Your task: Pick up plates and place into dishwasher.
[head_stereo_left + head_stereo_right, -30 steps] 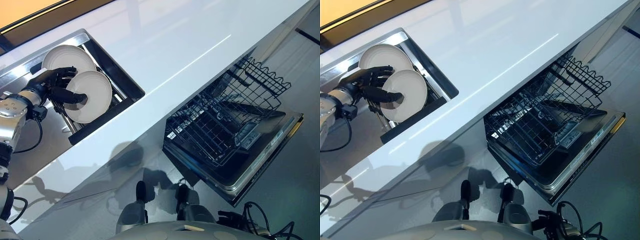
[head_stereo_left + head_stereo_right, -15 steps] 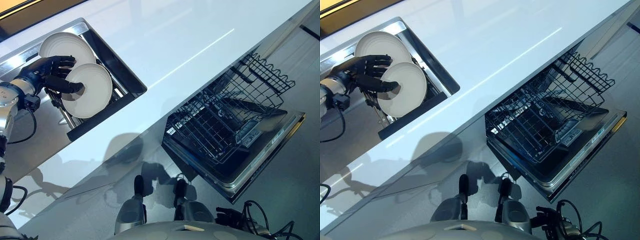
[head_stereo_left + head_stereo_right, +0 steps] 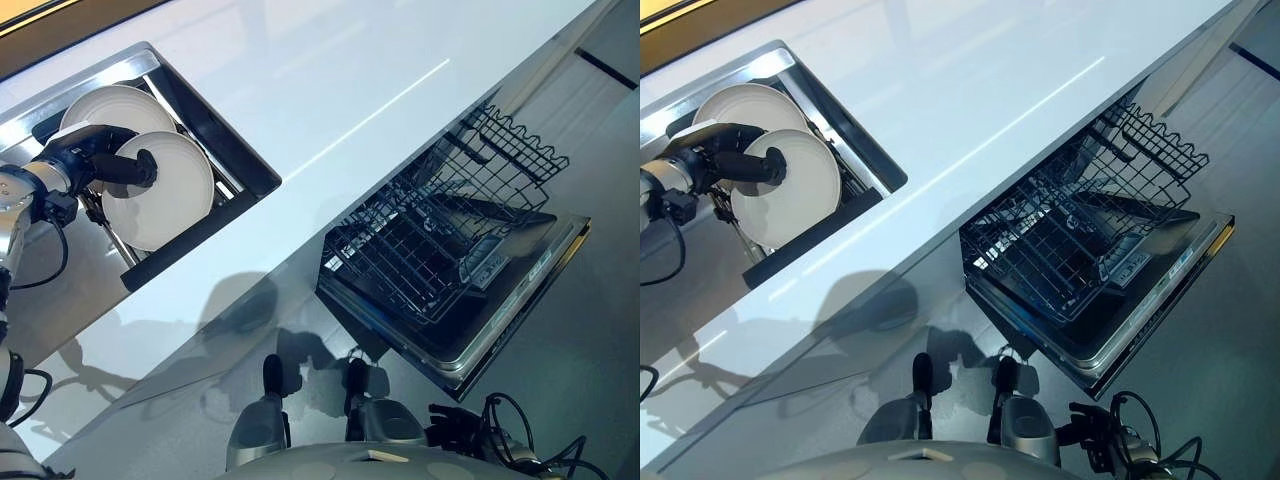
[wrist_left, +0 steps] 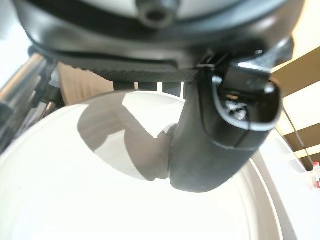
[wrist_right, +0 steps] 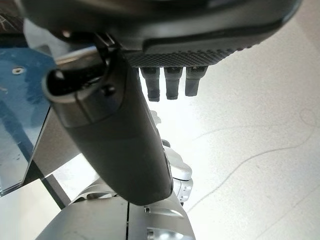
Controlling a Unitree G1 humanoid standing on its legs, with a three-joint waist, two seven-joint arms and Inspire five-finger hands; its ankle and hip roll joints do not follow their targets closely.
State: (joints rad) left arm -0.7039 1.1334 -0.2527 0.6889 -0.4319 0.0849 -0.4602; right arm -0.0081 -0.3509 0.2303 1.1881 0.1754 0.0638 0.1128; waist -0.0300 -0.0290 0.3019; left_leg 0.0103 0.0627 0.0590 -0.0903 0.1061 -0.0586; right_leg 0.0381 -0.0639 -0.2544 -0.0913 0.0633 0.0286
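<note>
fingers now behind plate (image 3: 160, 205) | left hand (image 3: 100, 160) pinches | upright

Bright overhead light glared in streaks off the glossy white worktop (image 3: 330, 90); soft shadows fell along its near edge.

Left hand (image 3: 728, 162) grips the front plate (image 3: 795, 200) in the sink (image 3: 855, 140), thumb across its face. A second plate (image 3: 745, 105) stands just behind it. Right of the white table (image 3: 970, 90), the dishwasher (image 3: 1160, 300) door lies open, its rack (image 3: 1080, 240) pulled out.
</note>
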